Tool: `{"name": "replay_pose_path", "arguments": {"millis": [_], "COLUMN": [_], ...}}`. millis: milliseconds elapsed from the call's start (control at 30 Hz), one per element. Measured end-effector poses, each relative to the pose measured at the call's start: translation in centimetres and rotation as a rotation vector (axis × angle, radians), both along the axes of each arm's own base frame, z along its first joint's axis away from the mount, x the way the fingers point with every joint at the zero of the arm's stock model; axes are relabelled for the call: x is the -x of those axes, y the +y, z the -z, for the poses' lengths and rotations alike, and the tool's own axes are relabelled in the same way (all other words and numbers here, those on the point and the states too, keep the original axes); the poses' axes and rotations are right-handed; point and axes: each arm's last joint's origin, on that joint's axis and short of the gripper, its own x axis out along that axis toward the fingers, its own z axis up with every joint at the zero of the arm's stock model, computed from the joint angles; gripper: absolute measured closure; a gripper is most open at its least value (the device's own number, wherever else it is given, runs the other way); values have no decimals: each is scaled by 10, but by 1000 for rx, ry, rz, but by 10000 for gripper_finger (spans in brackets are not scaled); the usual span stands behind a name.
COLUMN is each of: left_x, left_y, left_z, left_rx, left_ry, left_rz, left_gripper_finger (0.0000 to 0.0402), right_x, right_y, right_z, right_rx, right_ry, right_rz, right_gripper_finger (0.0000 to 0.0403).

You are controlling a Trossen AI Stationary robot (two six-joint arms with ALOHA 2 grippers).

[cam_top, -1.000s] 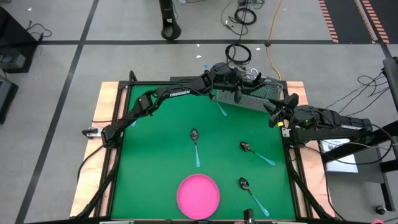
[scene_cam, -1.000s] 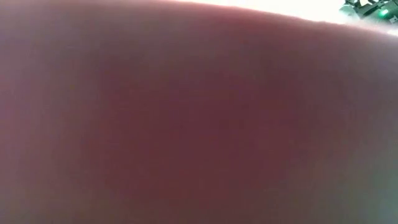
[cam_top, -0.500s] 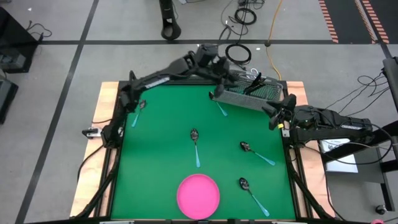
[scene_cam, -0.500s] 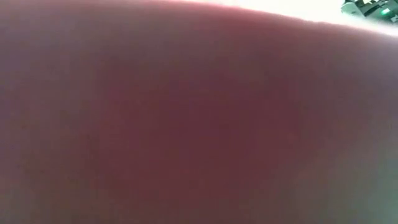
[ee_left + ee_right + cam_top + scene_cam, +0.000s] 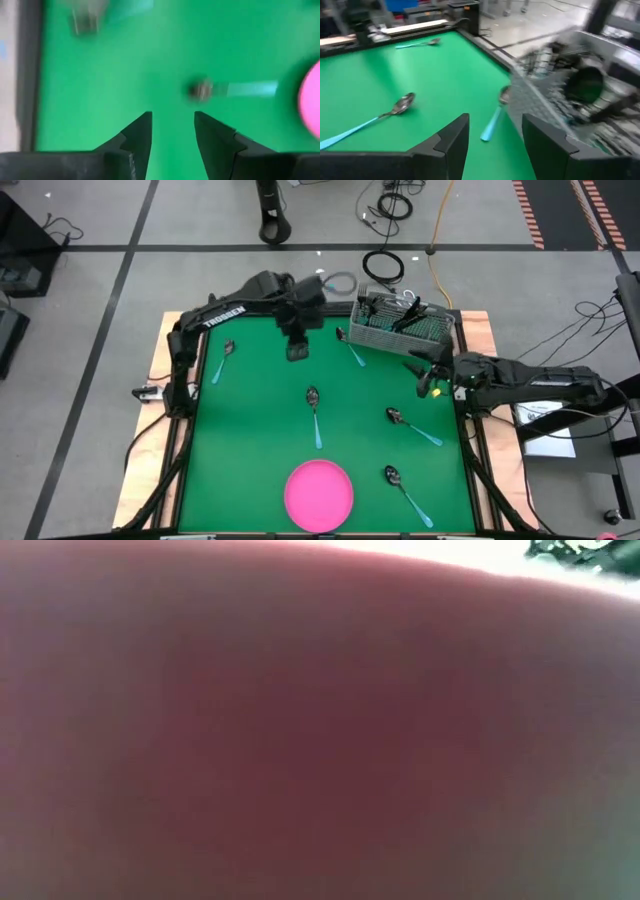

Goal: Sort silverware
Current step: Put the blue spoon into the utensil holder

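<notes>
Hovering my left end effector (image 5: 297, 352) empty, fingers apart, over green tabletop (image 5: 260, 420), right end effector (image 5: 425, 385) apart beside mesh basket (image 5: 400, 330), spoons (image 5: 315, 415) scattered.

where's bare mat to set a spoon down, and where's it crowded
Free: the wide patch between the left-edge spoon, the middle spoon and the plate. Also the strip between the plate and the right-hand spoons.

Crowded: the far right corner, where the basket, a spoon beside it and the right gripper sit close together.
</notes>
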Motion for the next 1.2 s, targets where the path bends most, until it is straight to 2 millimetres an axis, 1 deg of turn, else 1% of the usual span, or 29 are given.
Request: {"name": "replay_pose_path", "arguments": {"millis": [67, 100, 233, 333, 400, 500, 600, 700, 767, 867, 933, 1067, 1133, 1200], "left_x": [5, 5, 17, 30, 38, 58, 79, 103, 118, 141, 157, 186, 195, 198], "left_y": [-3, -3, -8, -10, -12, -16, -16, -10, -3, 8, 12, 17, 21, 25], "left_z": [18, 28, 54, 73, 84, 91, 99, 104, 113, 137, 155, 188, 198, 202], "left_rx": [33, 44, 87, 106, 102, 95, 29, -51, -74, -53, -21, 18, -4, -33], "left_ry": [140, 182, 280, 361, 360, 369, 347, 301, 267, 278, 343, 469, 483, 460], "left_rz": [-52, -74, -104, -156, -185, -225, -286, -406, -516, -719, -825, -922, -942, -964], "left_gripper_finger": [253, 253, 253, 253, 253, 253, 253, 253, 253, 253, 253, 253, 253, 253], "right_x": [-7, -10, -14, -16, -16, -17, -17, -17, -17, -17, -17, -17, -17, -17], "right_y": [1, 1, 1, 2, 2, 2, 2, 2, 2, 2, 2, 2, 2, 2], "right_z": [5, 7, 9, 11, 12, 13, 14, 14, 14, 14, 14, 14, 14, 14], "right_rx": [22, 31, 38, 32, 31, 34, 39, 41, 43, 42, 42, 42, 42, 42], "right_ry": [-1, -4, 15, 31, 42, 58, 70, 72, 71, 72, 71, 71, 71, 70], "right_rz": [-44, -63, -97, -112, -124, -126, -128, -129, -130, -130, -129, -129, -129, -129], "right_gripper_finger": [232, 232, 232, 232, 232, 232, 232, 232, 232, 232, 232, 232, 232, 232]}}
